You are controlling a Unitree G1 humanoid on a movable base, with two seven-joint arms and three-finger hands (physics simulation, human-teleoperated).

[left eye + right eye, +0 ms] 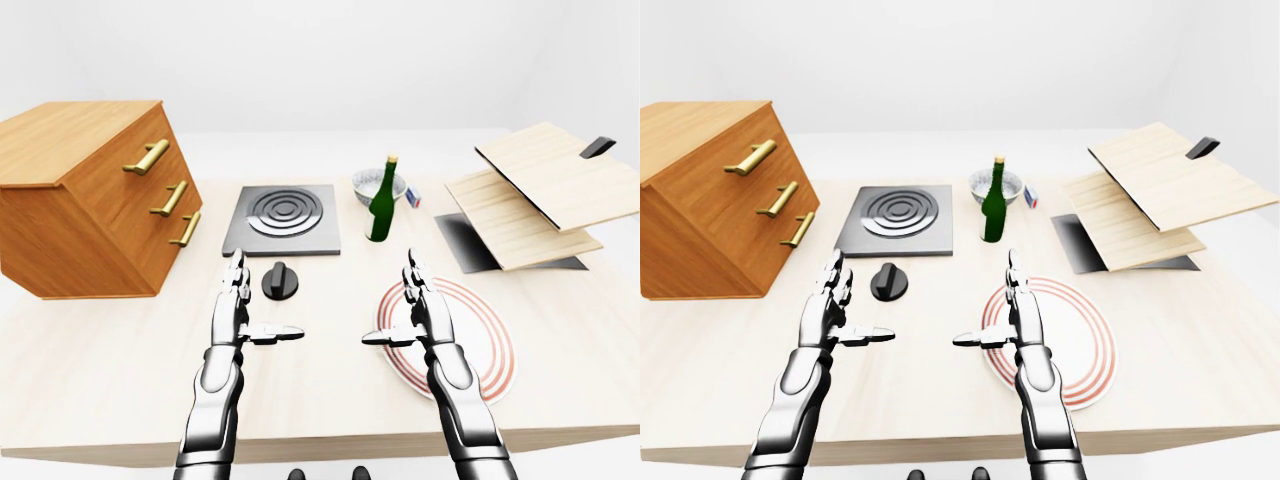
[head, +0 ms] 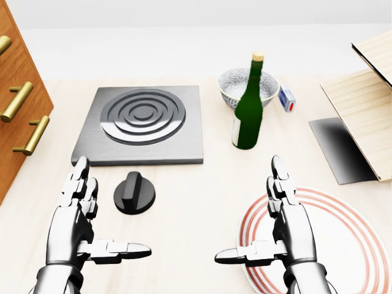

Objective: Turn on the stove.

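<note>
The grey stove plate (image 2: 142,125) with a round ringed burner lies on the wooden table. Its black knob (image 2: 134,193) sits just below it in the head view. My left hand (image 2: 82,214) is open, fingers straight, thumb out, just left of and below the knob, not touching it. My right hand (image 2: 278,217) is open and empty, over the left rim of a white plate with red rings (image 2: 343,245).
A green bottle (image 2: 248,110) stands right of the stove, with a glass bowl (image 2: 234,86) and a small box (image 2: 286,98) behind it. A wooden drawer cabinet (image 1: 90,200) stands at the left. Wooden boards over a dark tray (image 1: 530,205) lie at the right.
</note>
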